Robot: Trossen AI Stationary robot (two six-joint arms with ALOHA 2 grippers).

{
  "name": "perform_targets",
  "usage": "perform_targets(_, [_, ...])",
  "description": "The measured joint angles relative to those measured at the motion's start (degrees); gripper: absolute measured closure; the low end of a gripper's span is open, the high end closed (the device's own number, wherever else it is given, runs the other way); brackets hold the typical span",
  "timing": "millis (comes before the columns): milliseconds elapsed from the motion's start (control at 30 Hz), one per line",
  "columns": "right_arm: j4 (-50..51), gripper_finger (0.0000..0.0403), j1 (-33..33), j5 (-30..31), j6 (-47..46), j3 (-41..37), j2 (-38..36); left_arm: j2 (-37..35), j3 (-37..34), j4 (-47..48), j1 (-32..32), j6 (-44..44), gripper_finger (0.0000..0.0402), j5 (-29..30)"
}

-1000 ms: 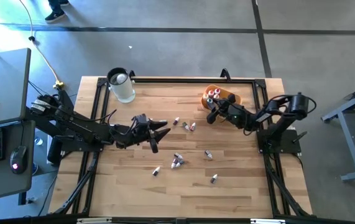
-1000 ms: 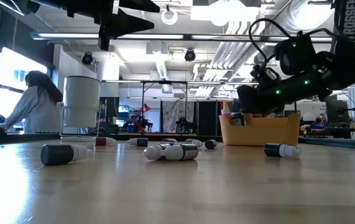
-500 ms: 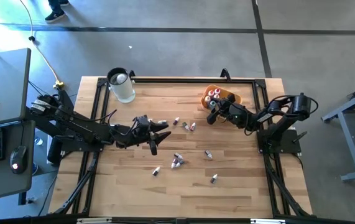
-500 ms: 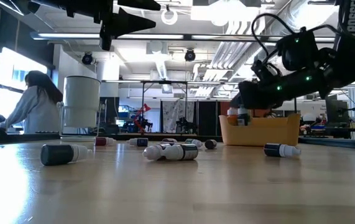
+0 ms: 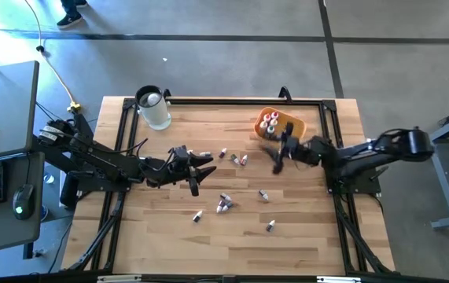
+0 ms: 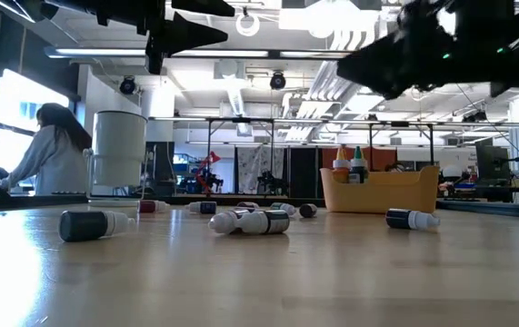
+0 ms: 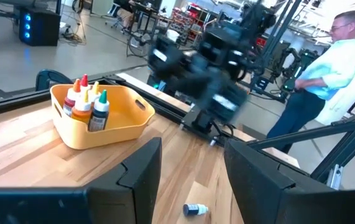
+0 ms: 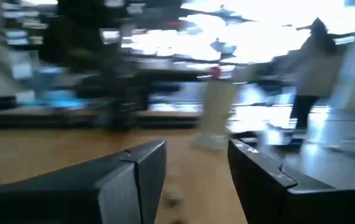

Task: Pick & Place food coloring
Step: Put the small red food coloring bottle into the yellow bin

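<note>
Task approx a third done, I'd say: a few bottles (image 5: pixel 270 120) stand upright w/ coloured caps in the yellow tray (image 5: pixel 293 120); about ten small ones (image 5: pixel 224 203) lie scattered mid-table. Right gripper (image 5: pixel 275 157) swings up beside the tray, fingers apart, empty. Left gripper (image 5: pixel 202 161) waits mid-table, apart, empty.

Orange-yellow tray (image 7: pixel 112 121) beyond dark left gripper (image 7: pixel 189 165); red, orange, yellow, green capped bottles (image 7: pixel 87 106) inside; pale striped wood table (image 5: pixel 303 228).
</note>
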State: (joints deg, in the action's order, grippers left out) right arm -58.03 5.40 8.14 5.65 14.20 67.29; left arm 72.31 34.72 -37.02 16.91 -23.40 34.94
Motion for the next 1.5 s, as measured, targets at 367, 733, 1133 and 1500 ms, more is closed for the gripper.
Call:
perform_targets(367, [30.31,0.0238,-20.36,7.25,-15.99,0.02,-3.98,0.00,0.00,-0.02,0.37,-1.38,0.0229,-0.02])
perform_targets(733, [32.95,0.0238,-26.54,14.19,-31.21,2.46,12.50,2.89,0.00,-0.41,0.76,-3.37,0.0229,0.53])
perform_targets(1133, [45.17,0.0238,-25.91,16.40,-34.16,14.79,27.90,6.78,0.04,-0.53,0.76,-5.55,0.0229,0.58])
perform_targets(1500, [44.39,0.0297,-25.81,16.53,-26.97,15.10,28.49,6.73,0.20,-0.58,0.79,-5.51,0.0229,-7.84])
